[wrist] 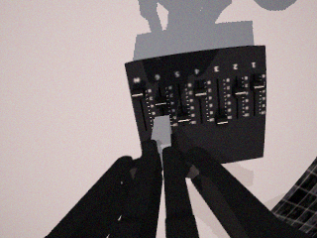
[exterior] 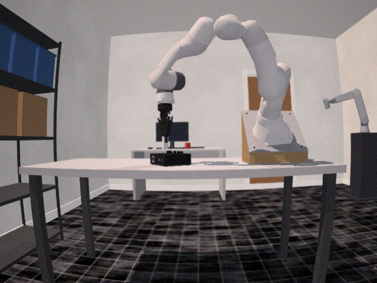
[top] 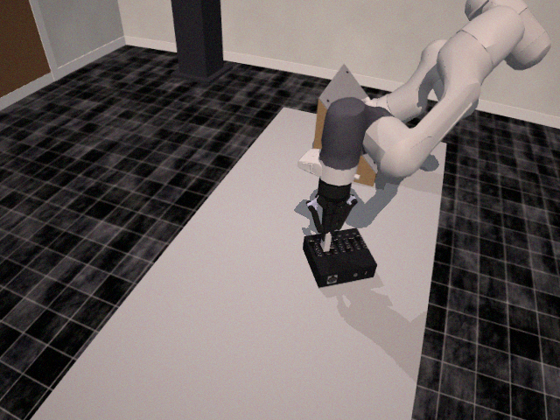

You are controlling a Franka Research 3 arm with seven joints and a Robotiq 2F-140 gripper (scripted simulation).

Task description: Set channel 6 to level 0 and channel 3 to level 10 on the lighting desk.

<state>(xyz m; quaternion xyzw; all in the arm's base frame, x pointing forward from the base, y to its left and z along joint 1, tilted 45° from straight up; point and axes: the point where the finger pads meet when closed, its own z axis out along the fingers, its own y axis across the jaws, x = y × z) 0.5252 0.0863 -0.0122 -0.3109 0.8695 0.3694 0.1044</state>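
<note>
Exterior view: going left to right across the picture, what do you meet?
Shelf rack with blue and brown boxes → lighting desk on the table, shut gripper above it → arm's slanted base mount → dark pedestal carrying a second small arm.

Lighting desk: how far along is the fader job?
Done: nothing I can confirm; the scale marks are too small to read. The lighting desk stands flat on the table.

In hand: the gripper, shut and holding nothing, has its pale fingertips on the second fader slot from the left in the wrist view, apparently pushing a cap.

Left: which channel that is cannot be told; probably both settings remain.
</note>
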